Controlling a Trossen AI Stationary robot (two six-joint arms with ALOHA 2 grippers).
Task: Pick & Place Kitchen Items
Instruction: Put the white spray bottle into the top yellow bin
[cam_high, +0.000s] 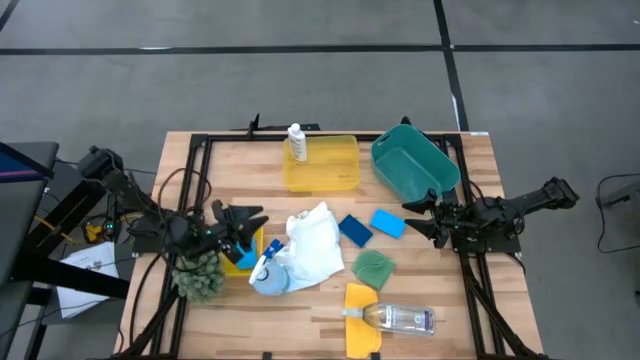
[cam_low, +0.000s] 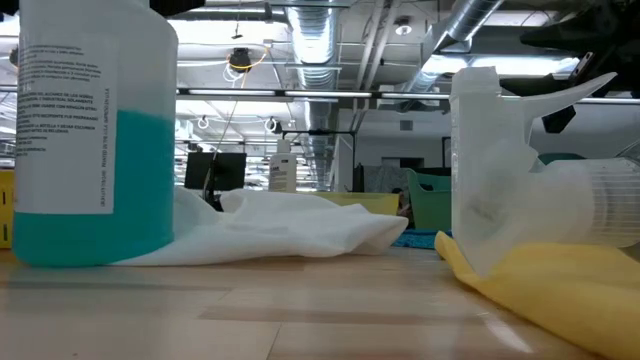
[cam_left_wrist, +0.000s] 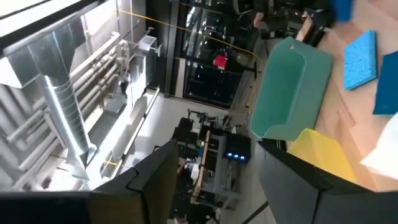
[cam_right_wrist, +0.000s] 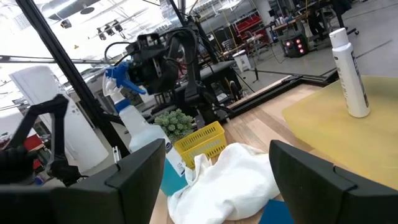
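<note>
1. Nearest the low camera stand one spray bottle (cam_low: 85, 130) of blue liquid, upright on the surface (cam_high: 230, 320), and one clear bottle (cam_low: 520, 190) lying on its side on a yellow cloth (cam_low: 560, 280).
2. From above, that spray bottle (cam_high: 268, 268) stands at the near-left edge of one crumpled white cloth (cam_high: 315, 245); its blue trigger head also shows in the right wrist view (cam_right_wrist: 121, 81).
3. The clear bottle (cam_high: 400, 318) lies across the one yellow cloth (cam_high: 362, 310) near the front edge.
4. Two blue sponges lie side by side right of the white cloth: a darker one (cam_high: 354, 230) and a lighter one (cam_high: 387, 222).
5. One green cloth (cam_high: 373, 267) sits between the sponges and the clear bottle.
6. One white bottle (cam_high: 297, 143) stands upright in the large yellow tray (cam_high: 335, 165) at the back.
7. One teal bin (cam_high: 413, 163) stands at an angle beside that tray, to its right.
8. One small yellow basket (cam_high: 243, 258) sits left of the spray bottle, with one spiky green ball (cam_high: 199, 275) just beside it.
9. The left end effector (cam_high: 252, 222) hovers high above the table, fingers parted and gripping nothing.
10. The right end effector (cam_high: 415, 218) hangs just right of the lighter sponge, fingers spread wide and empty.
</note>
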